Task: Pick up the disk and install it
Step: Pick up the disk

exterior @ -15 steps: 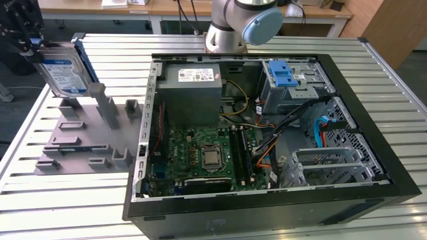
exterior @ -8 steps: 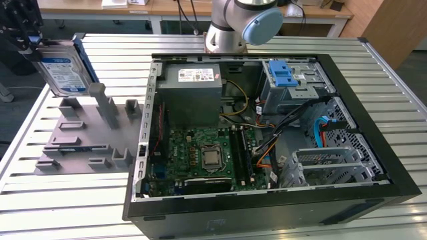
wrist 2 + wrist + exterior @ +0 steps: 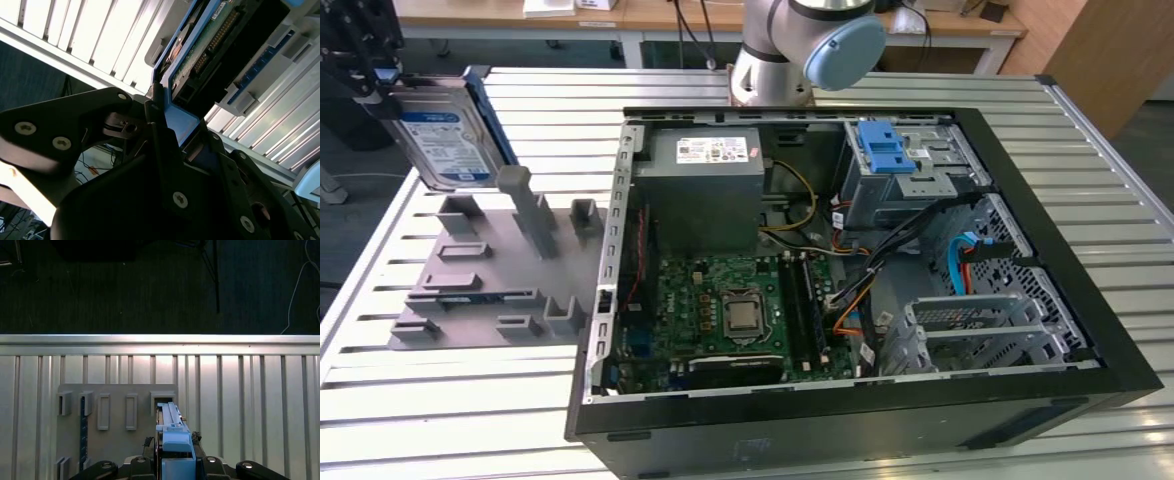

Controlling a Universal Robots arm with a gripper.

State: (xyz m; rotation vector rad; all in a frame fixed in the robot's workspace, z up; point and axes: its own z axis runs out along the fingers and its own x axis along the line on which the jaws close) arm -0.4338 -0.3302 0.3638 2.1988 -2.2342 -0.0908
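Beside the open computer case (image 3: 827, 420), off its side at the exterior view's left, the gripper (image 3: 380, 82) holds the disk (image 3: 447, 140) upright in the air. It hangs over the grey plastic rack (image 3: 480, 270) that lies flat on the slatted aluminium bench (image 3: 454, 400) beside the case. The disk's lower edge looks clear of the rack's slots, though only just. The jaws are closed tight on the disk's upper end. In the second wrist view the dark fingers (image 3: 160, 150) press across the blue plastic side rail (image 3: 181, 124), with the green circuit board (image 3: 207, 55) of the disk's underside showing beyond. In the first wrist view the disk (image 3: 171, 432) is seen edge-on, a thin slab above a rectangular pocket of the rack (image 3: 115, 440). I'd judge it stiff and dense for its size, so it won't flex, but the smooth metal faces could slip and the bare board wants no knocks. The narrow ends and plastic rails look the sensible hold, which is where the jaws sit. Inside the case are a boxy grey power supply (image 3: 707, 170), a green motherboard (image 3: 734, 310), and, at the far corner, a perforated metal drive cage with a blue latch (image 3: 885, 150).
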